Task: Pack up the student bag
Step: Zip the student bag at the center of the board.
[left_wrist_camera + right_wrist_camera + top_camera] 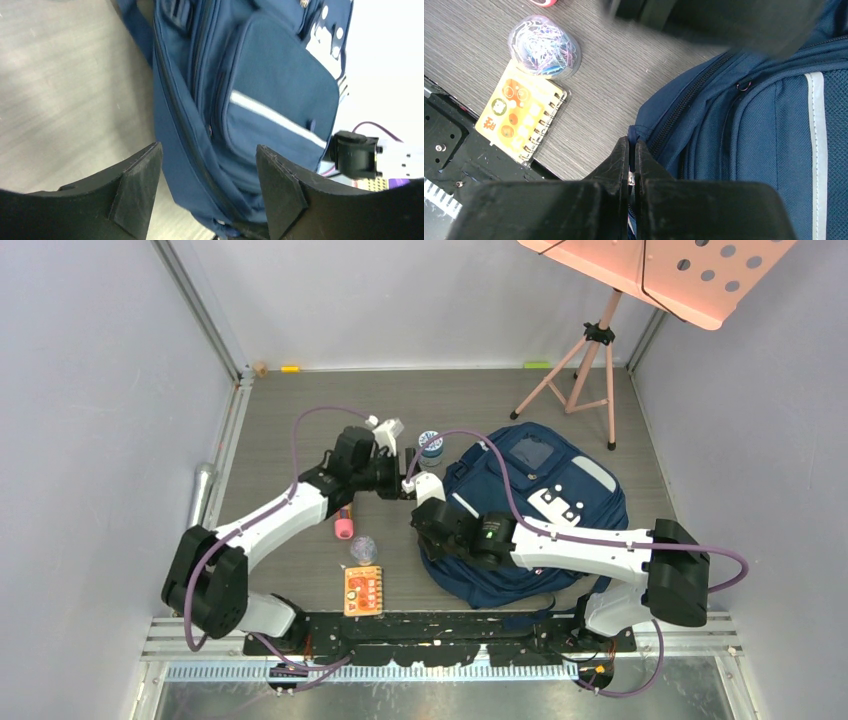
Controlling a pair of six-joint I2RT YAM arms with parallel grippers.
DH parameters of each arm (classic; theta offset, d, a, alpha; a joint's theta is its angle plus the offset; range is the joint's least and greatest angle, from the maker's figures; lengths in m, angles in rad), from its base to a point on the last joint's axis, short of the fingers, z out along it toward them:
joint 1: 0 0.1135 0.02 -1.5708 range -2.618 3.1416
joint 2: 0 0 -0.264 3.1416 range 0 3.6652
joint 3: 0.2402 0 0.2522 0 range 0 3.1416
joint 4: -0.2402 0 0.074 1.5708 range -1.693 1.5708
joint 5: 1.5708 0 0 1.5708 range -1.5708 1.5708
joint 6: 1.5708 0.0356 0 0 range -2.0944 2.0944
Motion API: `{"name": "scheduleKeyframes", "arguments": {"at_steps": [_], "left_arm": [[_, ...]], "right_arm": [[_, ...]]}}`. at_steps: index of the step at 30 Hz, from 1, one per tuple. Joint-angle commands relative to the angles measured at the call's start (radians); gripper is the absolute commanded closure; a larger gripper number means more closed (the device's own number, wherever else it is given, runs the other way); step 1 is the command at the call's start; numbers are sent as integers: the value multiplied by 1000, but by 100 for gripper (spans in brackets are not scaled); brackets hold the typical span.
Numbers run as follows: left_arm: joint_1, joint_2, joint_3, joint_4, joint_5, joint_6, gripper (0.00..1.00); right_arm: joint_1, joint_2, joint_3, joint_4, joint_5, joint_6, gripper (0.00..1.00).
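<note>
The student bag [545, 505], a large navy backpack with pale stripes and white patches, lies flat at the right of the table. My right gripper [428, 516] sits at the bag's near-left corner. In the right wrist view it [631, 150] is shut on a blue zip tab with a bit of metal, at the end of a zipper line on the bag [749, 130]. My left gripper [406, 486] hovers at the bag's left edge. Seen from the left wrist, it [207, 192] stands open, with the bag's side seam and zipper [200, 150] showing in the gap, not pinched.
Left of the bag lie an orange spiral notebook [363, 590], a clear round box of paper clips [363, 548] and a pink object [343, 527]. A small blue-lidded jar [431, 445] stands by the bag's top. A pink music stand [600, 340] rises at the back right.
</note>
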Motion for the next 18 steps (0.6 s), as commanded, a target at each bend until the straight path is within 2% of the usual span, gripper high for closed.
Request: {"name": "scheduleKeyframes", "arguments": {"at_steps": [1,8,10,18], "left_arm": [[-41,-70,-95,4,-18,-91,30],[-111,-114,-184,18,-48,-133,32],[-123,-104,-194,37,-44,-141,38],[-127,-68,-182,74,-48,-142,74]], "right_arm": [[9,-23,79,61,26,1,100],[9,-6,83,85,5,4,100],[9,1,84,90,-1,5,100],[9,4,87,84,-12,0,100]]}}
